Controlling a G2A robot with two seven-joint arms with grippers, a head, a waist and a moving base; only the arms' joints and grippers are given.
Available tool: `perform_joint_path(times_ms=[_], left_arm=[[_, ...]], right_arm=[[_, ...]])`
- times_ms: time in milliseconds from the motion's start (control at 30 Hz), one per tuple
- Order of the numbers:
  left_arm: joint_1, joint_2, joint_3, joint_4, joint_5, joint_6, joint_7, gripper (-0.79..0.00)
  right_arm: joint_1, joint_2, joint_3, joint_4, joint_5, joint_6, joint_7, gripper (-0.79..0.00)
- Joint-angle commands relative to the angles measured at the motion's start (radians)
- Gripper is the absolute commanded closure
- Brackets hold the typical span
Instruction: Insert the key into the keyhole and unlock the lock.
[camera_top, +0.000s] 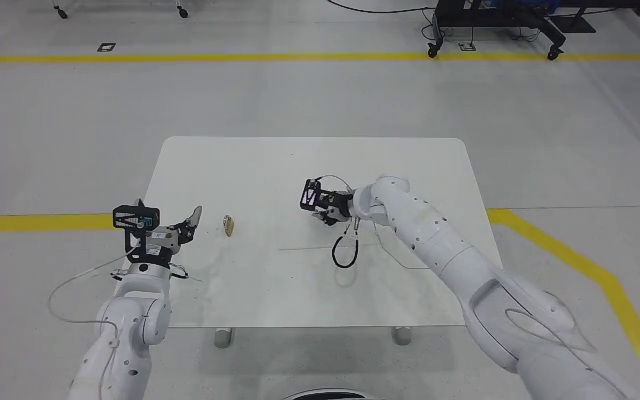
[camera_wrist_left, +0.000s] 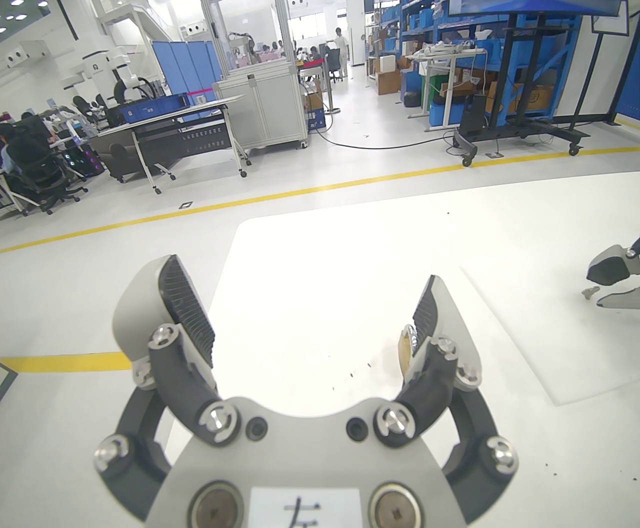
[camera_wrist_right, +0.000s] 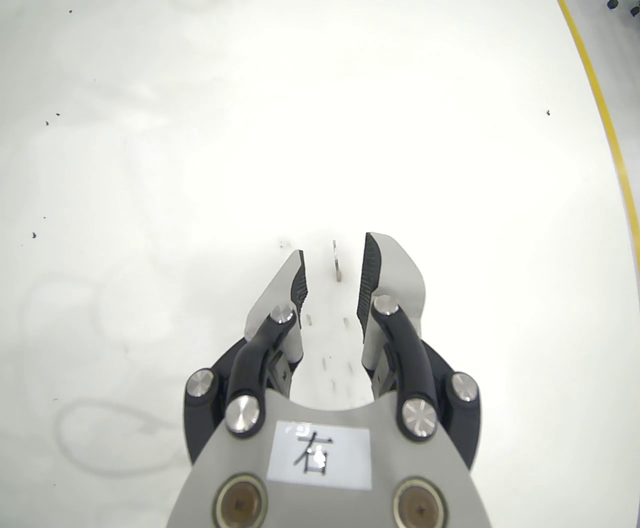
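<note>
A white table (camera_top: 400, 165) stands on a pale workshop floor crossed by yellow lines. Shelving and desks fill the room beyond.

The right gripper (camera_wrist_right: 335, 246) points down at the tabletop, well apart from the lock (camera_top: 229, 225), toward the middle of the table. Its jaws are parted by a narrow gap. The key (camera_wrist_right: 337, 260) sits in that gap, and as far as I can tell it touches neither pad. The left gripper (camera_wrist_left: 302, 270) hovers just beside the lock, on the side away from the key. Its jaws are spread wide and hold nothing.

I judge the task barely begun. The key is framed but not gripped, the lock is not steadied, and the two are well apart. What is left is closing on the key, lifting it, carrying it to the lock, lining it up, inserting it and turning it.

Much is hard to read. The lock is half covered by one of the left gripper's fingers (camera_wrist_left: 427, 315). Which face carries the keyhole, and whether the shackle is latched, is too small to tell. The key shows edge-on as a thin sliver, so I cannot say whether it lies flat or stands on edge, nor which way its blade points.
</note>
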Motion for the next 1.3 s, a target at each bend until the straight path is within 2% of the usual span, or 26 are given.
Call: perform_joint_path(times_ms=[0, 100, 133, 333, 500, 667, 867, 967, 1067, 1133, 1267], left_arm=[[0.000, 0.000, 0.000, 0.000, 0.000, 0.000, 0.000, -0.785], [0.000, 0.000, 0.000, 0.000, 0.000, 0.000, 0.000, -0.785], [0.000, 0.000, 0.000, 0.000, 0.000, 0.000, 0.000, -0.785], [0.000, 0.000, 0.000, 0.000, 0.000, 0.000, 0.000, -0.785], [0.000, 0.000, 0.000, 0.000, 0.000, 0.000, 0.000, -0.785], [0.000, 0.000, 0.000, 0.000, 0.000, 0.000, 0.000, -0.785], [0.000, 0.000, 0.000, 0.000, 0.000, 0.000, 0.000, -0.785], [0.000, 0.000, 0.000, 0.000, 0.000, 0.000, 0.000, -0.785], [0.000, 0.000, 0.000, 0.000, 0.000, 0.000, 0.000, -0.785], [0.000, 0.000, 0.000, 0.000, 0.000, 0.000, 0.000, -0.785], [0.000, 0.000, 0.000, 0.000, 0.000, 0.000, 0.000, -0.785]], right_arm=[[0.013, -0.010, -0.009, 0.024, 0.003, -0.003, -0.004, -0.151], [0.031, -0.026, -0.024, 0.057, -0.006, 0.019, 0.010, -0.108], [0.034, -0.031, -0.028, 0.063, -0.002, 0.017, 0.007, 0.000], [0.054, -0.048, -0.043, 0.095, -0.018, 0.002, -0.033, 0.000], [0.046, -0.033, -0.026, 0.080, -0.046, -0.005, -0.117, 0.000], [0.001, 0.010, 0.033, 0.015, -0.060, -0.017, -0.262, 0.000], [-0.122, 0.093, 0.168, -0.140, -0.072, -0.051, -0.495, 0.000], [-0.203, 0.137, 0.255, -0.231, -0.060, -0.106, -0.598, 0.000], [-0.283, 0.177, 0.341, -0.324, -0.043, -0.210, -0.698, 0.000], [-0.321, 0.198, 0.387, -0.362, -0.066, -0.226, -0.698, 0.000], [-0.321, 0.198, 0.387, -0.362, -0.066, -0.226, -0.698, 0.000]])
